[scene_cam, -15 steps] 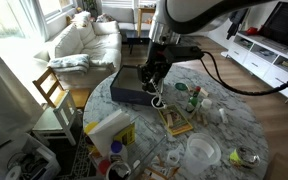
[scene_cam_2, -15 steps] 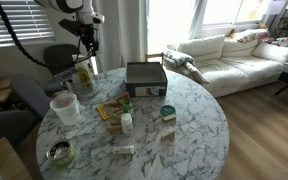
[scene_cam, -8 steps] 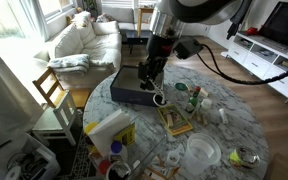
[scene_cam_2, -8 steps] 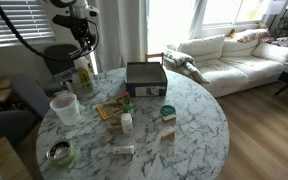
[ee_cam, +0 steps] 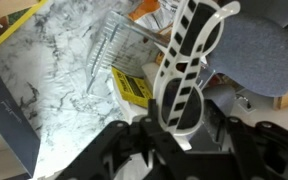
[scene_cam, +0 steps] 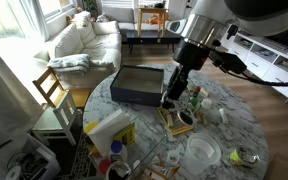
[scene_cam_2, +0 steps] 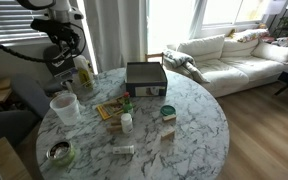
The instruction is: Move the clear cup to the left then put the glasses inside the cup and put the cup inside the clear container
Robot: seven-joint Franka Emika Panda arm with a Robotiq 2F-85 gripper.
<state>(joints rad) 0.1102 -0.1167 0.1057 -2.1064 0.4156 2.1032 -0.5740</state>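
Observation:
My gripper point(ee_cam: 174, 135) is shut on the glasses point(ee_cam: 189, 60), white-framed with black stripes; in the wrist view they stick out from between the jaws. In an exterior view the gripper point(scene_cam: 171, 100) hangs over the table just right of the dark rectangular box point(scene_cam: 139, 85). The clear cup point(scene_cam: 201, 150) stands near the table's front edge, well apart from the gripper. In the other exterior view the gripper point(scene_cam_2: 62, 62) is above the table's far left, with the cup point(scene_cam_2: 64, 106) below it and the box point(scene_cam_2: 145, 78) to the right.
On the round marble table point(scene_cam_2: 184, 120) are a yellow-edged book point(scene_cam: 176, 120), small bottles point(scene_cam: 194, 98), a white bottle point(scene_cam_2: 127, 122), a tin point(scene_cam_2: 168, 112) and a bowl point(scene_cam_2: 59, 152). A wooden chair point(scene_cam: 52, 92) and a sofa point(scene_cam_2: 234, 55) stand beside it.
The arm has swung away from above the dark box toward the side of the table where the cup stands, carrying the glasses. The table's objects have not moved.

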